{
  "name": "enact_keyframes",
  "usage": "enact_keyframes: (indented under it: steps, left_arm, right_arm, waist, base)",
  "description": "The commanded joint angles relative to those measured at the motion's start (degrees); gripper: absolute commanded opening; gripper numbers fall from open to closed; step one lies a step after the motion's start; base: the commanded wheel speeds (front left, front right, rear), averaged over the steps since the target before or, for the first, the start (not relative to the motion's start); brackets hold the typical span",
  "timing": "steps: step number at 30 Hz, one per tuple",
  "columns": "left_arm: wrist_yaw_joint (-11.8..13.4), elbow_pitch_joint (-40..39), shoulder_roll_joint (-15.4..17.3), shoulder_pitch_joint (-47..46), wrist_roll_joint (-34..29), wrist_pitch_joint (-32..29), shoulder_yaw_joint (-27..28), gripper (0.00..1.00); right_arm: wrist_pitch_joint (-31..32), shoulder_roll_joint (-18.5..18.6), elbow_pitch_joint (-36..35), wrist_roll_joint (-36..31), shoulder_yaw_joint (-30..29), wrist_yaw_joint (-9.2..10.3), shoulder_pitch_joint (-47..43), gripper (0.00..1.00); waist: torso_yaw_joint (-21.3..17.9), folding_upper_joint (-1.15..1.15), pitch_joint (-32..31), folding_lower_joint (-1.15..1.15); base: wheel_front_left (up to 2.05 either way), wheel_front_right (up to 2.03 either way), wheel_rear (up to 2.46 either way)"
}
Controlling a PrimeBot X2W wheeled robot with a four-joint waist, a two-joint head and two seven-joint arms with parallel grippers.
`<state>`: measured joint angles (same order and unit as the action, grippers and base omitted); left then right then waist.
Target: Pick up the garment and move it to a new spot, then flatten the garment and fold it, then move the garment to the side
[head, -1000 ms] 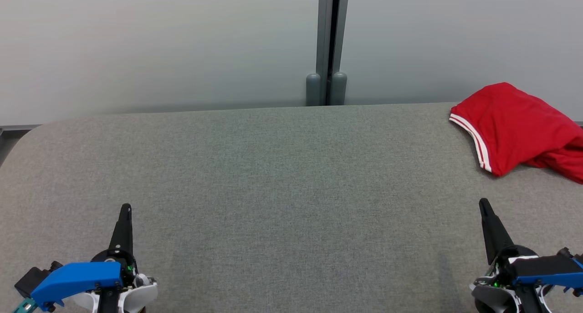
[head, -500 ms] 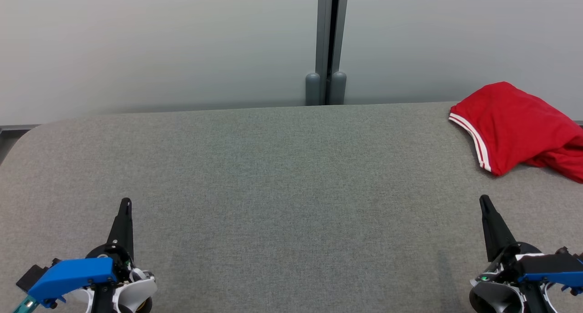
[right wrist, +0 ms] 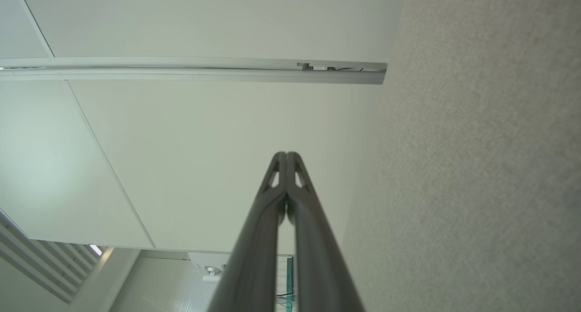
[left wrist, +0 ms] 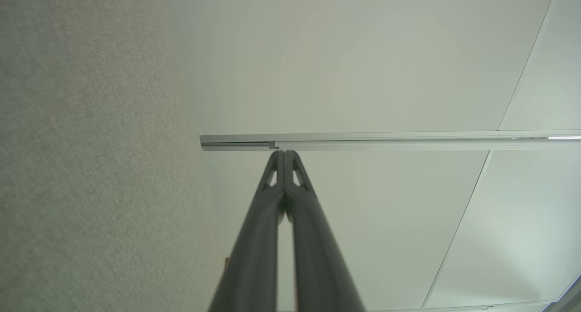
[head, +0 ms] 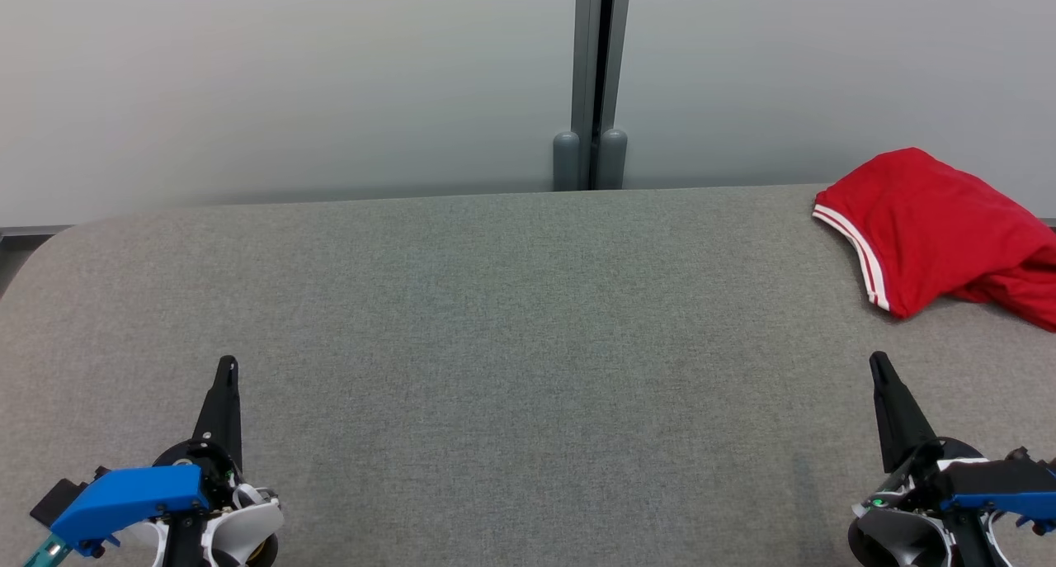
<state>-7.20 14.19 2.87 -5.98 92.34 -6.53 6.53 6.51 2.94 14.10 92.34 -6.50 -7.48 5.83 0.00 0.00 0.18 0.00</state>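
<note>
A red garment (head: pixel 936 229) with white striped trim lies bunched at the far right of the grey fabric table (head: pixel 511 344), running off the head view's right edge. My left gripper (head: pixel 226 364) hovers at the lower left, shut and holding nothing, far from the garment. At the lower right my right gripper (head: pixel 878 360) is also shut and holding nothing, a short way in front of the garment and apart from it. In the left wrist view the left gripper (left wrist: pixel 284 152) has its tips pressed together. The right gripper (right wrist: pixel 286 153) looks the same in the right wrist view.
Behind the table stands a pale wall with a grey vertical post (head: pixel 591 80) at its middle. The table's left corner is rounded (head: pixel 49 241). Broad bare grey fabric stretches between the two grippers.
Both grippers held almost still over the table. The garment has not moved.
</note>
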Motion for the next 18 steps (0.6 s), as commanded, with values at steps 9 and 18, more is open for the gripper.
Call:
enact_keyframes:
  steps: [9,18]
  left_arm:
    - [-0.57,-0.22,0.01,-0.58,0.14,-0.23,0.10,0.00]
    - [-0.57,-0.22,0.00,-0.58,0.14,-0.23,0.10,0.00]
  right_arm:
    - [0.29,-0.07,-0.15,0.09,-0.20,-0.02,0.72,0.00]
    - [0.29,-0.08,-0.15,0.08,-0.20,-0.02,0.71,0.00]
  waist:
    - [0.00,0.00,0.00,0.00]
    - [0.00,0.00,0.00,0.00]
  base:
    - [0.00,0.00,0.00]
    - [0.00,0.00,0.00]
